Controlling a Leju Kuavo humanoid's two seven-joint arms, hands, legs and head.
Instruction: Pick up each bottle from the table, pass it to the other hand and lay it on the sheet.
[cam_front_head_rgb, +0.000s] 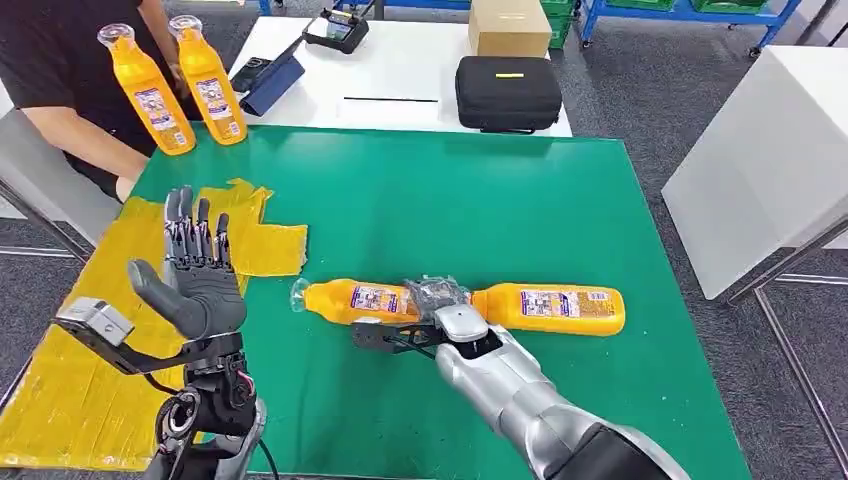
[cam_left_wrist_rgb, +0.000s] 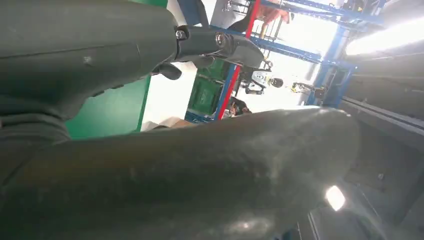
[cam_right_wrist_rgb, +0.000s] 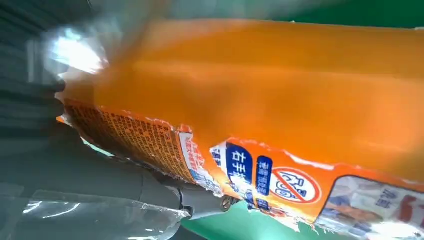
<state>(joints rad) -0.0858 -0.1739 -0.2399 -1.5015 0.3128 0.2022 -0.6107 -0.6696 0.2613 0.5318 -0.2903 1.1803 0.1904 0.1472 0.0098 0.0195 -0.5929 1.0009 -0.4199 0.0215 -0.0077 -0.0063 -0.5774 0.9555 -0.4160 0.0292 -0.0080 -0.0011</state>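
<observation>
Two orange bottles lie end to end on the green table (cam_front_head_rgb: 560, 200). My right hand (cam_front_head_rgb: 435, 305) reaches over the left bottle (cam_front_head_rgb: 355, 300) and grips it near its base, thumb on the near side. That bottle (cam_right_wrist_rgb: 260, 95) sits close against the thumb (cam_right_wrist_rgb: 125, 182) in the right wrist view. The second lying bottle (cam_front_head_rgb: 555, 308) is just right of the hand, its clear cap (cam_front_head_rgb: 432, 289) by the fingers. My left hand (cam_front_head_rgb: 195, 270) is raised over the yellow sheet (cam_front_head_rgb: 80, 390), fingers apart and holding nothing; its fingers (cam_left_wrist_rgb: 220, 42) are spread. Two more bottles (cam_front_head_rgb: 150, 95) (cam_front_head_rgb: 212, 85) stand upright at the far left corner.
A person in black (cam_front_head_rgb: 60, 70) sits at the far left beside the upright bottles. On the white table (cam_front_head_rgb: 400, 70) behind are a black case (cam_front_head_rgb: 507, 92), a cardboard box (cam_front_head_rgb: 508, 25), a blue folder (cam_front_head_rgb: 272, 82) and a small device (cam_front_head_rgb: 335, 30). Another white table (cam_front_head_rgb: 770, 150) stands to the right.
</observation>
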